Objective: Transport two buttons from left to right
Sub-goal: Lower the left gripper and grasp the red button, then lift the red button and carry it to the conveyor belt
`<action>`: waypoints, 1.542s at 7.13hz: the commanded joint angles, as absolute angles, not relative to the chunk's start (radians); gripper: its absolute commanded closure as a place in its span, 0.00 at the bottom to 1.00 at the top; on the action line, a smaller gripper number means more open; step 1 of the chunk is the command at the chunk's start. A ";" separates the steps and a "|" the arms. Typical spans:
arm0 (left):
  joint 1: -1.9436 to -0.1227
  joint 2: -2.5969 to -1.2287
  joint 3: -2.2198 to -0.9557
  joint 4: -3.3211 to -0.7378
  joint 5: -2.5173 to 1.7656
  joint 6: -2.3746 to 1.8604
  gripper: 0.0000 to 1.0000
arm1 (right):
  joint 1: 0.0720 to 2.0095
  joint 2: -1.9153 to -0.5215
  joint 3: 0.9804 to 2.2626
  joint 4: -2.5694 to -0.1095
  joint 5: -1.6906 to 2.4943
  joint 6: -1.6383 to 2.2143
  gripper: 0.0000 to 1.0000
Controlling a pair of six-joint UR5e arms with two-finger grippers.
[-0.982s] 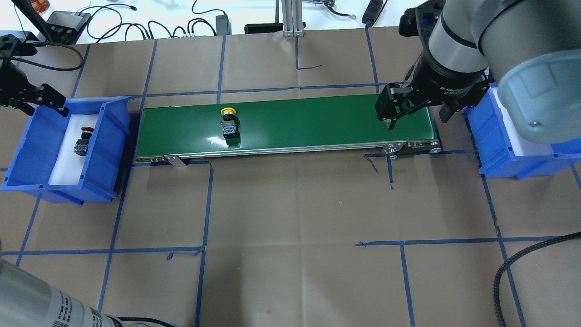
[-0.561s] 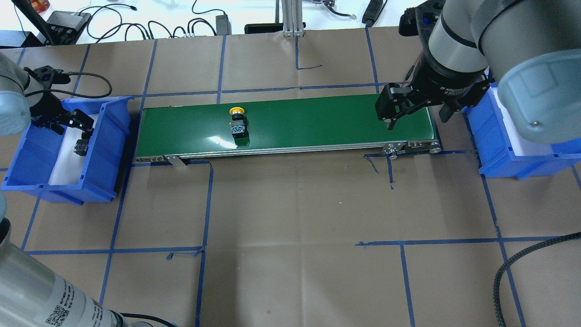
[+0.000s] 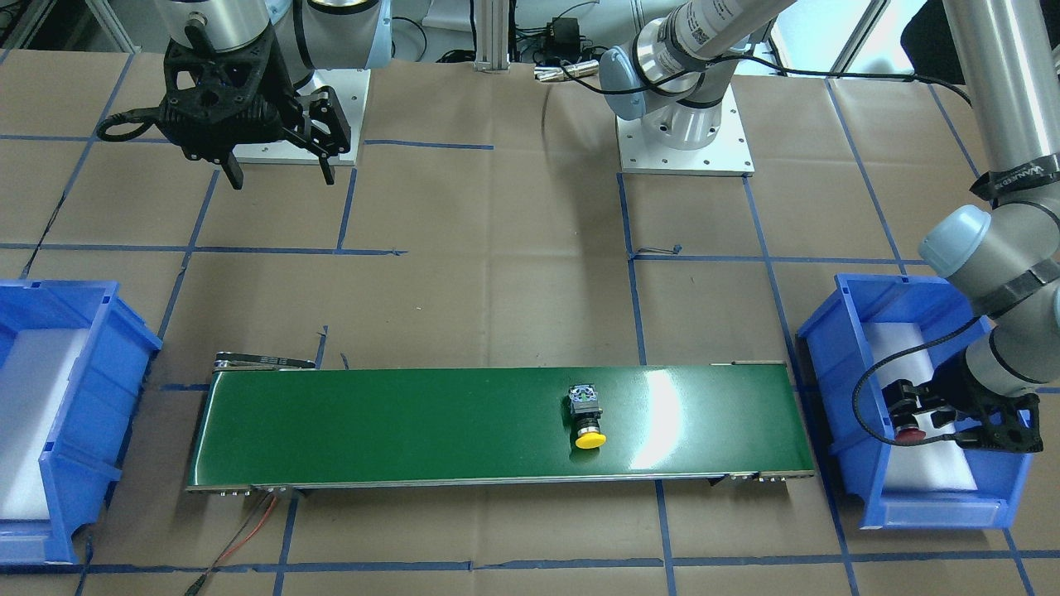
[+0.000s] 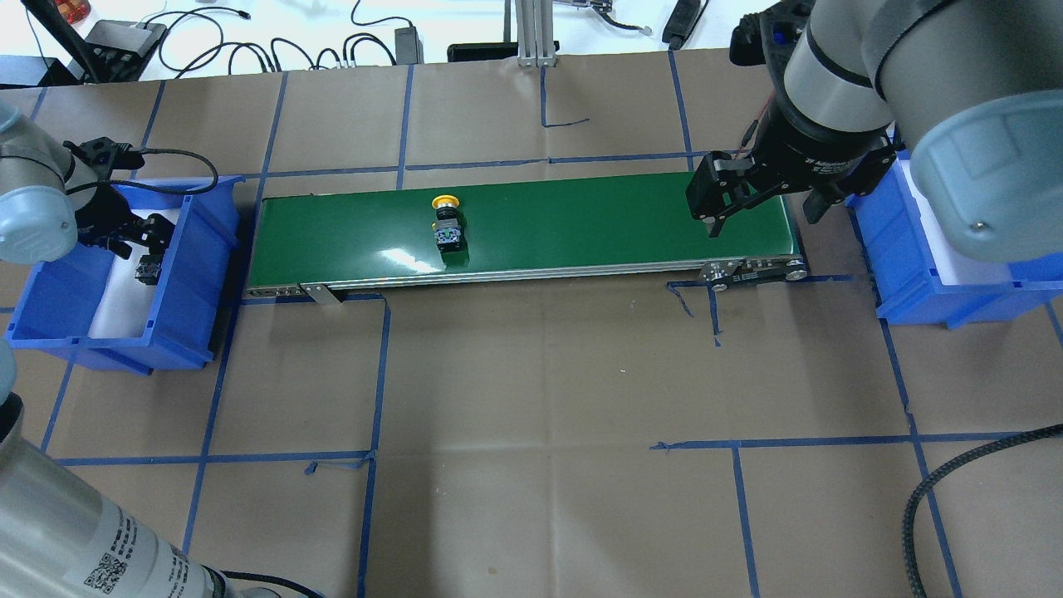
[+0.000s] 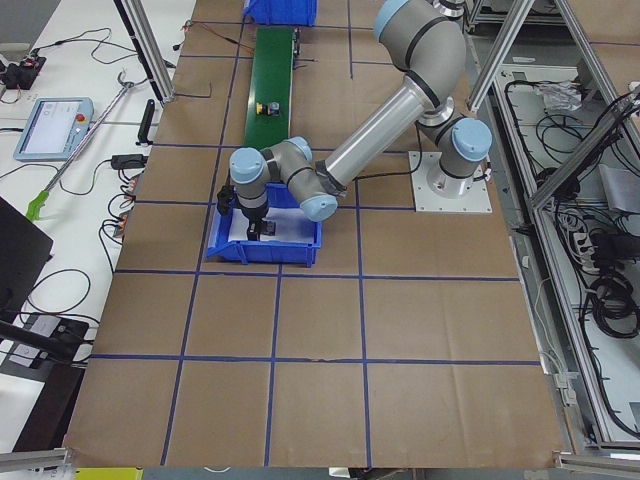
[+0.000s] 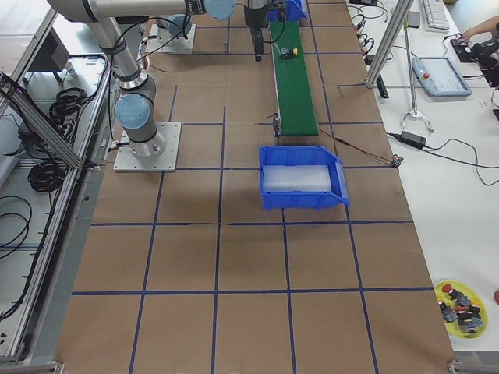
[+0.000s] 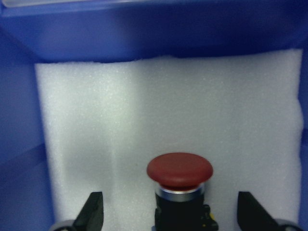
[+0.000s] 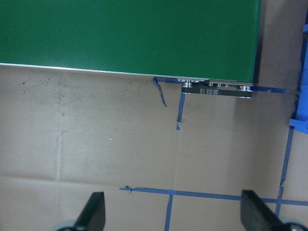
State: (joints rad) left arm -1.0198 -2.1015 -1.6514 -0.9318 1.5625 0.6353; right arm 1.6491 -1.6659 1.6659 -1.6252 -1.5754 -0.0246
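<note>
Down in the left bin [image 4: 187,274]: red button [image 7: 179,169], left gripper [image 7: 172,216] around it.
Its fingers [image 7: 94,214] stand wide apart either side of the button on the white foam [image 7: 144,106], gripping nothing. The yellow button [image 4: 447,226] lies on the green conveyor [image 4: 581,220]. The right gripper [image 4: 760,218], wide open and holding nothing, hangs near the foam-lined right bin [image 6: 304,199].

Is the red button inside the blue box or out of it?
Inside. The red button rests on white foam in the blue bin, between the open fingers of the left gripper.
</note>
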 commanded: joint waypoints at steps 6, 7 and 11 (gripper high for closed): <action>-1.019 -2.062 -1.614 -1.021 1.569 0.634 1.00 | 1.649 -1.666 1.666 -1.626 -1.574 -0.023 0.00; -1.019 -2.024 -1.588 -1.091 1.571 0.634 1.00 | 1.649 -1.666 1.666 -1.626 -1.574 -0.023 0.00; -1.019 -1.924 -1.400 -1.408 1.598 0.634 1.00 | 1.649 -1.666 1.666 -1.626 -1.574 -0.023 0.00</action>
